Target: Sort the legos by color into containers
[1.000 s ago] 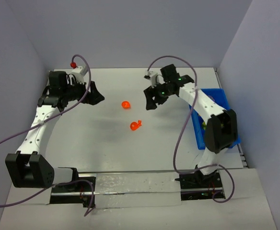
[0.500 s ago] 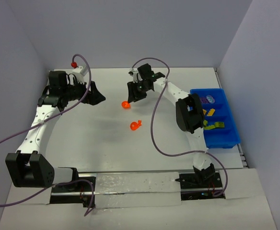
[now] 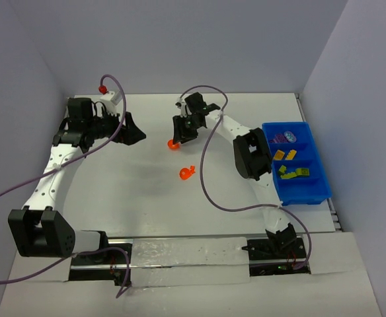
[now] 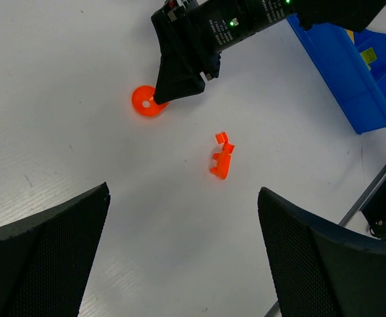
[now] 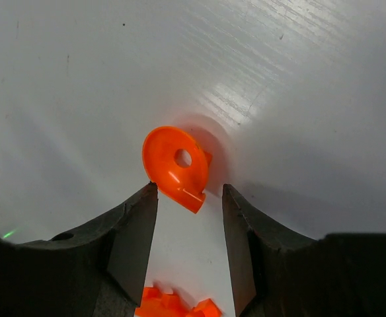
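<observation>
Orange disc [image 5: 175, 166] on table [image 5: 299, 79], its near edge between tips of right hand [image 5: 188, 205] | right hand partly open, empty | left hand [image 3: 133, 130] wide open, empty, well apart | risk: closing on rounded edge only, disc squirts out or flips

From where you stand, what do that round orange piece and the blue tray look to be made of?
The round orange piece looks like glossy moulded plastic: light glints off its smooth rim. The blue tray looks like plastic too, evenly coloured with thin walls; its finish is hard to judge.
</observation>
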`<state>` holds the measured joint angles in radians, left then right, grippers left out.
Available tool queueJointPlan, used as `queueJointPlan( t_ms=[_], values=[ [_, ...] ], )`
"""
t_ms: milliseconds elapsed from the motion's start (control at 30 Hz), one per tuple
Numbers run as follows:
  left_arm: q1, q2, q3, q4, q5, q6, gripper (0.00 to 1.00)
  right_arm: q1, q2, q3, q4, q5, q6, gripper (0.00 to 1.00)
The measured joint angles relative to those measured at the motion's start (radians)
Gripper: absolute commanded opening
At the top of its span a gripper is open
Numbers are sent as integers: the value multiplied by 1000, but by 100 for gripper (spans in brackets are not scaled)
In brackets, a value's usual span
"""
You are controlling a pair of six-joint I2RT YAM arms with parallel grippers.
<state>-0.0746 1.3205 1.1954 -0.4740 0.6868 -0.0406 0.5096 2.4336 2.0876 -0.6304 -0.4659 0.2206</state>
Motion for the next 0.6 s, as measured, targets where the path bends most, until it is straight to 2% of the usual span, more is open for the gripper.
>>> queueJointPlan(
  t_ms=[200, 233, 367, 567, 600],
  values=[
    [0, 3, 0, 0, 0, 0, 99, 1, 42, 20, 6, -10, 17, 44],
    [0, 3, 0, 0, 0, 0, 99, 0, 46, 23, 8, -16, 22, 39],
    [0, 3, 0, 0, 0, 0, 99, 1, 59, 36, 16, -22, 28, 29],
    [0, 3, 0, 0, -1, 0, 99, 0, 71, 38, 24, -56, 45, 1],
    [0, 3, 0, 0, -1, 0, 99, 1, 71, 38, 28, -62, 48, 0]
  ],
)
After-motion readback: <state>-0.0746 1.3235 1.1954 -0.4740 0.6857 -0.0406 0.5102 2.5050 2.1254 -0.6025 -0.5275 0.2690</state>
